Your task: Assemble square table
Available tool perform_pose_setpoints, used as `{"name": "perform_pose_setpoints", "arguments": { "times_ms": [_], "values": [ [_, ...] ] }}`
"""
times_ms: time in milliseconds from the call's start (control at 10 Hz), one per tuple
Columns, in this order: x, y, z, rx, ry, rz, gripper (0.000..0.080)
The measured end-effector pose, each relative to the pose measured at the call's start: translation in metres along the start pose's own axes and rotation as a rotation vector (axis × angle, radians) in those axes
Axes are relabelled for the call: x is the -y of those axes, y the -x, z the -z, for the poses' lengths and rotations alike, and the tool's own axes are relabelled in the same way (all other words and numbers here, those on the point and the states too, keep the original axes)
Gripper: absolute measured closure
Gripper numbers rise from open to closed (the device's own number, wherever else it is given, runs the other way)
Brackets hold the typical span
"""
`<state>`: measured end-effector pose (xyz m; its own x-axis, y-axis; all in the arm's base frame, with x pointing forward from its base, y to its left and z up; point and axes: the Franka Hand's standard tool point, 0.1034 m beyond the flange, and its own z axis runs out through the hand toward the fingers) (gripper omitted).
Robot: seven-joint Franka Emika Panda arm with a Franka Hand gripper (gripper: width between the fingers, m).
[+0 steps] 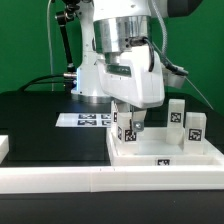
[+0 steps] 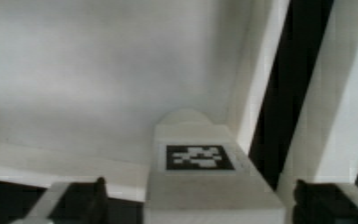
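Here the leg (image 2: 197, 160) stands upright directly between the fingers (image 2: 78, 200), long axis vertical; the fingers are apart, flanking it without visible contact.

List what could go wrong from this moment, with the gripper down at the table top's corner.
1. The leg sits between the gripper's spread fingers; if it isn't fully seated in the square top, it may tip once the gripper leaves.
2. Lifting off-centre, a finger could drag the leg along.
3. Other upright legs stand close by; a sideways move could knock them.
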<state>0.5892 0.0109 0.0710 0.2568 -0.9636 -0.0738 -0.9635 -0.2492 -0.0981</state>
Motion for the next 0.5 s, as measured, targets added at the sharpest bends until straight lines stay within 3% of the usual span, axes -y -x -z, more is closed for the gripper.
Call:
{"name": "perform_pose_setpoints", "arguments": {
  "times_ms": [100,500],
  "values": [
    [0.0002,0.001,-0.0003,-0.002,0.002,0.097,0.0183],
    [0.0018,0.0032,-0.0007,-0.008,-0.005,0.418,0.0151]
  ]
}}
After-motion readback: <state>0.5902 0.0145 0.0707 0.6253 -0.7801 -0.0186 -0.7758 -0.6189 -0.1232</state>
